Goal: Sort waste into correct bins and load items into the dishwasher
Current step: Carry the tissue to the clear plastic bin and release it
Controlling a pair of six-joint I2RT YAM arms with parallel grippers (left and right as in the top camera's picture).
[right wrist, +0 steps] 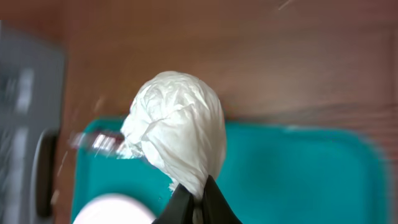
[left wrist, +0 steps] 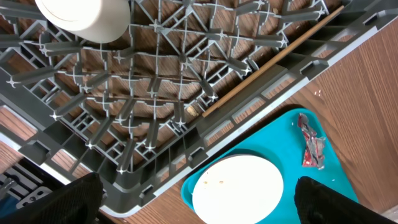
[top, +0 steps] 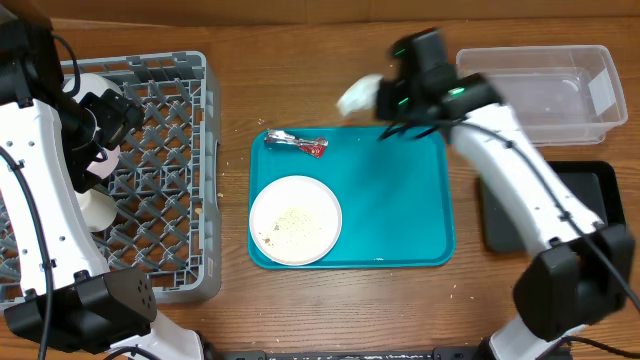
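- Right tool (right wrist: 198, 198) is clenched on a thin twisted tail of the crumpled napkin (right wrist: 177, 124). The bulk of the wad bulges out beyond the fingertips.
- Seen from overhead, the napkin is held above the table (top: 300, 310), just past the far edge of the teal tray (top: 400, 200). It sits between the dish rack (top: 170, 170) and the clear tub (top: 530, 55).
- I judge the napkin very light, soft and easily squashed. A pinch on so little paper could slip or tear, so a bite deeper into the wad would be safer.
- Left tool (left wrist: 199, 182) is released wide and empty, over the rack near a white cup (left wrist: 84, 18).
- The wrapper (top: 296, 144) lies on the teal tray near its far left corner. It looks thin, crinkly and probably slick, so pinching across its narrow middle seems best.
- The plate (top: 295, 220) sits on the tray's left front and carries the crumbs (top: 292, 222). It is likely stiff, smooth and breakable, so take it by the rim and keep it level, or the crumbs may slide off.
- The black tray (top: 600, 190) waits at the right, below the tub.
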